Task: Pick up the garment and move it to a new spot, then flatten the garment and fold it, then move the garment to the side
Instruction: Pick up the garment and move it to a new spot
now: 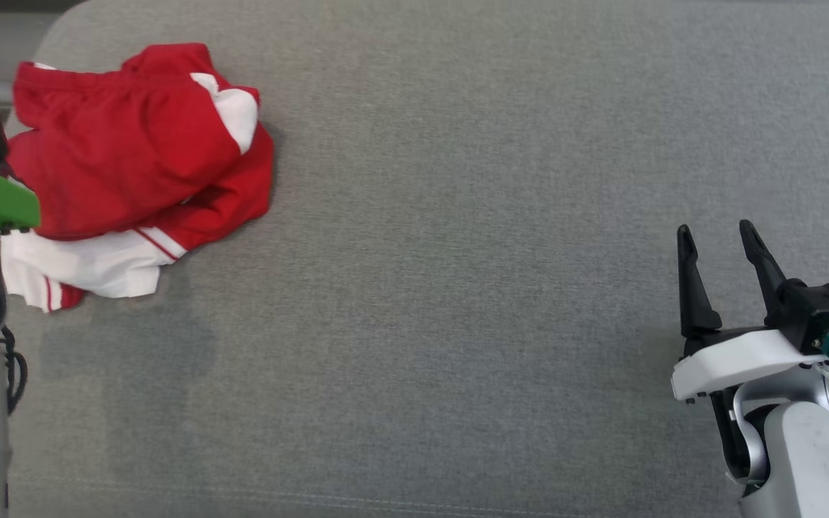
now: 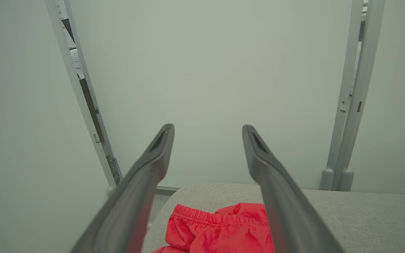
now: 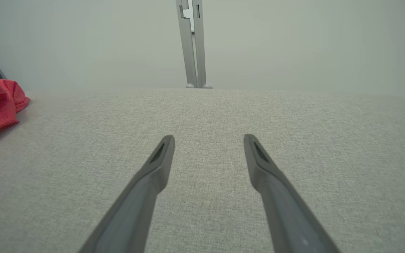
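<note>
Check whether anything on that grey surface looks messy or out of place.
Only the red and white garment: it lies crumpled in a heap near the far left corner of the grey surface, layers bunched together. Nothing else stands out.

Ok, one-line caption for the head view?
Crumpled red-and-white garment at far left of the grey surface; right hand open, well away.

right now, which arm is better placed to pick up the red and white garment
Left, probably. The left pincer hangs open just by the garment on the robot's left side, while the right pincer, also open, sits far off across the grey cushion.
</note>
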Controlling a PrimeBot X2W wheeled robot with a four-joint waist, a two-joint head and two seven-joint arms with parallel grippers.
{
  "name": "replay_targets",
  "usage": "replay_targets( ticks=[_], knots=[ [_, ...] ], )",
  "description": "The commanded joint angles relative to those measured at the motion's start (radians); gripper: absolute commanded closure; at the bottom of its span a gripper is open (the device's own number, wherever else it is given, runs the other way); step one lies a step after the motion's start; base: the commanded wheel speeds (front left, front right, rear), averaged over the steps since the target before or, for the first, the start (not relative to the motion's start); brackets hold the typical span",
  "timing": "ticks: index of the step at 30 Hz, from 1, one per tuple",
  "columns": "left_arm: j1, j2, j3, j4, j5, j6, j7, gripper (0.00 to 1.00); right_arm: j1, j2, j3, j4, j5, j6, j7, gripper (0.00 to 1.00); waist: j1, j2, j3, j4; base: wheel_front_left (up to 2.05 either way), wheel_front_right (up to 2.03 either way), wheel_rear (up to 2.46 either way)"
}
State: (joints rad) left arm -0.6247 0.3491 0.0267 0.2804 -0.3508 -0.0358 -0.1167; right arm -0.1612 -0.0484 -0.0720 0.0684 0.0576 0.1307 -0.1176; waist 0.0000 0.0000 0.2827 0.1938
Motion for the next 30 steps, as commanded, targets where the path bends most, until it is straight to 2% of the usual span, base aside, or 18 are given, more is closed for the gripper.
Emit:
replay_targets(
  ticks=[1, 7, 8, 11, 14, 23, 26, 27, 28, 29, 30],
  knots=[
    [-0.04, 0.014, 0.005, 0.026, -0.009, -0.011, 0.007, 0.0, -0.018, -0.003, -0.005, -0.006, -0.005, 0.0, -0.008, 0.0, 0.0, 0.0, 0.116, -0.118, 0.0, 0.0, 0.0],
    [-0.114, 0.062, 0.014, 0.161, -0.035, -0.038, 0.036, 0.0, -0.027, -0.003, -0.013, -0.002, 0.003, 0.0, -0.023, 0.0, 0.0, 0.0, 0.14, -0.155, 0.0, 0.0, 0.0],
    [-0.119, 0.075, 0.016, 0.219, -0.048, -0.045, 0.05, 0.0, -0.029, -0.003, -0.015, 0.001, 0.004, 0.0, -0.025, 0.0, 0.0, 0.0, 0.141, -0.161, 0.0, 0.0, 0.0],
    [-0.109, 0.065, 0.008, 0.292, -0.073, -0.058, 0.099, 0.0, -0.028, -0.003, -0.019, 0.003, 0.002, 0.0, -0.026, 0.0, 0.0, 0.0, 0.14, -0.165, 0.0, 0.0, 0.0],
    [-0.103, 0.081, -0.007, 0.365, -0.088, -0.066, 0.165, 0.0, -0.03, -0.002, -0.023, -0.003, -0.004, 0.0, -0.024, 0.0, 0.0, 0.0, 0.145, -0.165, 0.0, 0.0, 0.0],
    [-0.132, 0.059, -0.037, 0.544, -0.164, -0.088, 0.285, 0.0, -0.035, -0.003, -0.025, -0.021, -0.014, 0.0, -0.013, 0.0, 0.0, 0.0, 0.164, -0.166, 0.0, 0.0, 0.0],
    [-0.132, 0.056, -0.051, 0.589, -0.177, -0.091, 0.294, 0.0, -0.038, -0.003, -0.02, -0.02, -0.01, 0.0, -0.012, 0.0, 0.0, 0.0, 0.164, -0.17, 0.0, 0.0, 0.0],
    [-0.133, 0.058, -0.054, 0.601, -0.177, -0.091, 0.288, 0.51, -0.039, -0.003, -0.018, -0.019, -0.008, 0.0, -0.013, 0.0, 0.0, 0.0, 0.164, -0.172, 0.0, 0.0, 0.0],
    [-0.136, 0.059, -0.051, 0.604, -0.182, -0.092, 0.274, 0.83, -0.039, -0.003, -0.018, -0.018, -0.006, 0.0, -0.014, 0.0, 0.0, 0.0, 0.163, -0.173, 0.0, 0.0, 0.0],
    [-0.142, 0.062, -0.052, 0.61, -0.178, -0.092, 0.257, 1.0, -0.038, -0.003, -0.018, -0.015, -0.005, 0.0, -0.015, 0.0, 0.0, 0.0, 0.162, -0.174, 0.0, 0.0, 0.0],
    [-0.146, 0.067, -0.056, 0.614, -0.172, -0.093, 0.245, 1.0, -0.037, -0.003, -0.019, -0.013, -0.004, 0.0, -0.017, 0.0, 0.0, 0.0, 0.16, -0.174, 0.0, 0.0, 0.0]
  ],
)
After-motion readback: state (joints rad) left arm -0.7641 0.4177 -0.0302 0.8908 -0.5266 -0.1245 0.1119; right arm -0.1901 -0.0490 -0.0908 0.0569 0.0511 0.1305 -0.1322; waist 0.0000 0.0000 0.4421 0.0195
